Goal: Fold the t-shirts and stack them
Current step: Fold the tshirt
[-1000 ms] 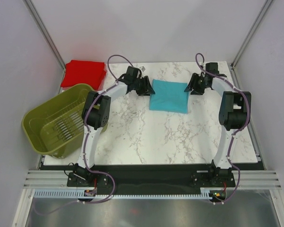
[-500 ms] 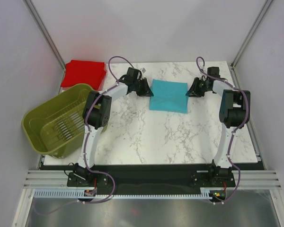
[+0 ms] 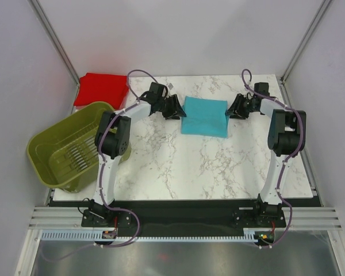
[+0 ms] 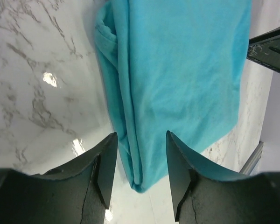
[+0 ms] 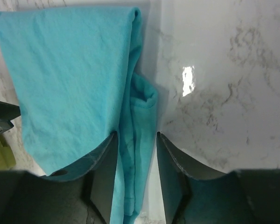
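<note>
From above, the turquoise t-shirt lies as a folded rectangle at the far middle of the marble table. The left gripper is at its left edge and the right gripper at its right edge, a mirrored placing that would suit lifting or sliding the bundle by both sides at once. The red t-shirt sits as a flat square bundle at the far left corner, well apart, probably as the base of the stack. The olive-green slotted basket stands near it at the table's left edge. The left wrist view shows that gripper's fingers spread, straddling the layered fold edge low against the table without pinching it. The right wrist view shows the same: its fingers are apart, with the bunched edge of the cloth running between them, unclamped. I judge both are lined up to close on opposite edges next.
</note>
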Action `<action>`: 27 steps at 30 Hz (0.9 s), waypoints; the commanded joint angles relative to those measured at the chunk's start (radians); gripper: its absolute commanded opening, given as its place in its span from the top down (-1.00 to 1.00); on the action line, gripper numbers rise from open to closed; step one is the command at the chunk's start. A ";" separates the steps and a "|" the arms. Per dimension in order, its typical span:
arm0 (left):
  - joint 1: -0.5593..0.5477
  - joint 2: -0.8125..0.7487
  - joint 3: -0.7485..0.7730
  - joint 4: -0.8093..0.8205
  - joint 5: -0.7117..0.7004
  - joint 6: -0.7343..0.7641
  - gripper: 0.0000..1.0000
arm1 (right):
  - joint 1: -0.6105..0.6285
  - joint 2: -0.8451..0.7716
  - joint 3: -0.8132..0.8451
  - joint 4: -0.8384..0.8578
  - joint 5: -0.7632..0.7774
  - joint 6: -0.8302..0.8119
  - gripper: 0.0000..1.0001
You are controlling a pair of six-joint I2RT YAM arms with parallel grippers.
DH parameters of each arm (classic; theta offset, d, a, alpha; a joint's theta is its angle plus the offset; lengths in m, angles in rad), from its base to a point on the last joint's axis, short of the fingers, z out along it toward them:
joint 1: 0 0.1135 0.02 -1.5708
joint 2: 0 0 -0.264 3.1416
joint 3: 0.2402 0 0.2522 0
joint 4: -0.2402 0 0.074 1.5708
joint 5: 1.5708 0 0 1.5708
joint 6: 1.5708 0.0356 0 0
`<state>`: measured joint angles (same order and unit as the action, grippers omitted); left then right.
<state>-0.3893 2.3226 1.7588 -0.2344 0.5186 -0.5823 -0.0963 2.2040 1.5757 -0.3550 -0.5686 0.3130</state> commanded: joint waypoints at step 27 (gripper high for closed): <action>-0.152 -0.215 -0.349 0.015 -0.180 -0.005 0.14 | 0.063 -0.328 -0.431 -0.025 0.210 -0.012 0.66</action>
<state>-0.5446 2.1452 1.4532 -0.1944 0.4149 -0.5903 -0.0307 1.9209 1.1770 -0.3885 -0.4446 0.3183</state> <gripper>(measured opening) 0.428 0.184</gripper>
